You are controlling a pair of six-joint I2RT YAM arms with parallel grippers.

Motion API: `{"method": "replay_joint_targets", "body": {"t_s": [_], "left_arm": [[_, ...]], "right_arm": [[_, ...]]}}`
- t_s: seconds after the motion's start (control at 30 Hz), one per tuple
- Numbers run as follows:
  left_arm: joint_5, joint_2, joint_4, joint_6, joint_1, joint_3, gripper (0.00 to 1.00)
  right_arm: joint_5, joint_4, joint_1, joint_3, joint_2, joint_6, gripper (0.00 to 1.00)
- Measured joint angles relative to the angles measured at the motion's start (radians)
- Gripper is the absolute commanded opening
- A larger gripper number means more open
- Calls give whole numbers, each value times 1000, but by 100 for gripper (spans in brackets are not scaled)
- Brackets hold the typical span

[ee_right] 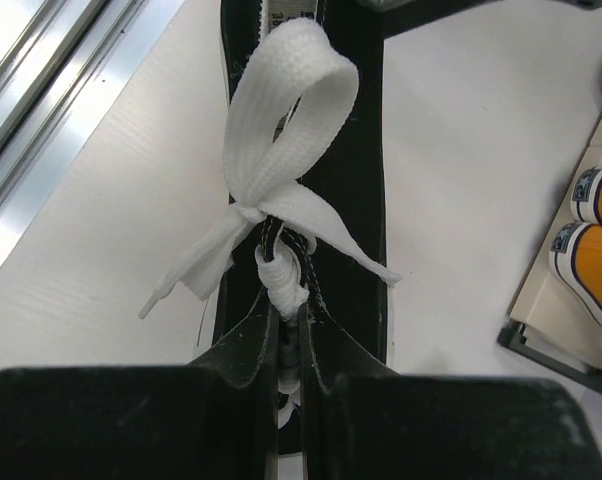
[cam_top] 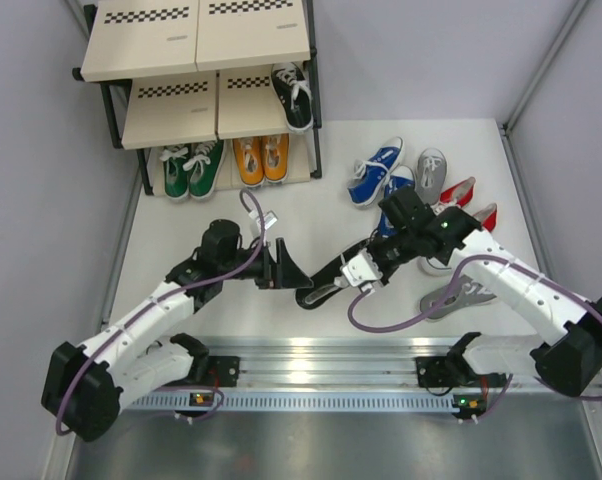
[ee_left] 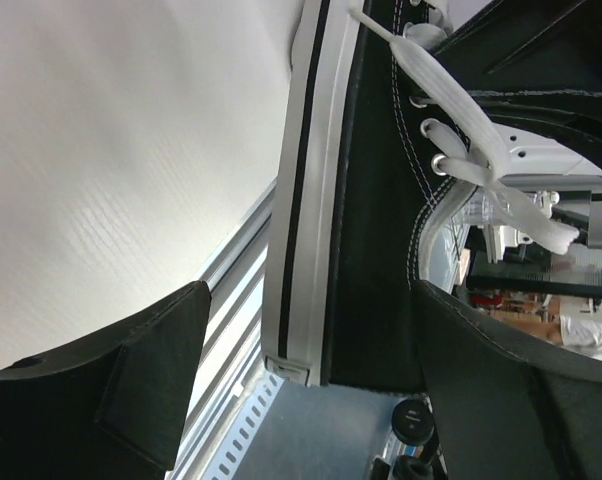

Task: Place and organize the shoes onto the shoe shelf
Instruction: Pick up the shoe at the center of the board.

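Likely a handover: the right end effector (ee_right: 291,340) is clamped on 1 black shoe (ee_right: 359,150) by its laces, while the left end effector (ee_left: 321,375) stands apart, straddling it. Next, the left should close firmly before the right lets go.

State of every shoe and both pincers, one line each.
held black shoe: gripped by laces
right pincer: shut on it
left pincer: open, either side of it
second black shoe: upright on shelf, middle level
green pair: upright, bottom level
orange pair: upright, bottom level
blue pair: upright on table
red pair: on table, partly hidden
grey shoe: upright on table
second grey shoe: on its side
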Motion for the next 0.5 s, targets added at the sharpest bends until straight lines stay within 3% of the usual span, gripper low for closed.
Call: {"method": "replay_joint_targets", "body": {"t_s": [0.3, 0.4, 0.5], "left_arm": [[41, 99, 1, 71, -34, 32, 82], [40, 117, 3, 84, -44, 36, 75], [39, 130, 8, 92, -48, 36, 57]], "right_arm": [[6, 12, 39, 2, 19, 5, 0], [9, 23, 39, 2, 27, 19, 0], [19, 39, 39, 2, 30, 45, 0]]}}
